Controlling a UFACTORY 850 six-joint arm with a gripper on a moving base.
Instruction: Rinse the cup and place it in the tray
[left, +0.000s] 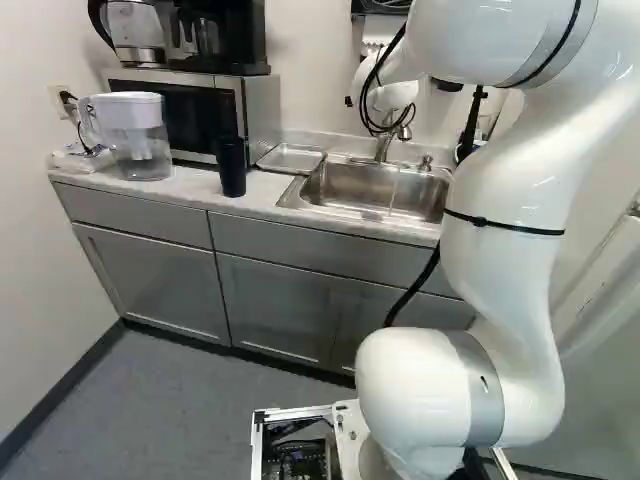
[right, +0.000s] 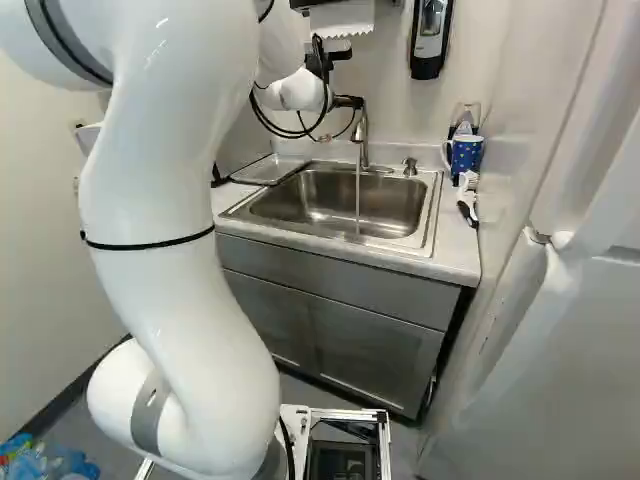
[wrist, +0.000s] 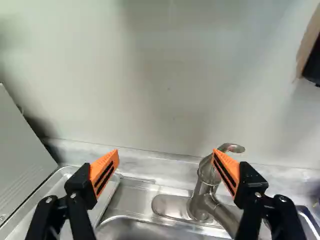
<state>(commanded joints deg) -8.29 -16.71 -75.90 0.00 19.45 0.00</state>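
The counter holds the tray, below and beside the hand.

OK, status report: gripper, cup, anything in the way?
Gripper open, jaws empty. Black cup on counter, spotted blue mug across the sink; which to rinse unclear. Tap running, partly behind one jaw in wrist view.

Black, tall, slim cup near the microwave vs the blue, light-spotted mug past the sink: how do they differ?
Colour: the black cup is plain dark; the blue mug carries light spots.
Handle: the mug has a white one; none shows on the cup.
Shape: cup tall and slim, mug squatter.
Place: cup in front of the microwave, mug across the steel sink by the wall.
Shared: both on the countertop.
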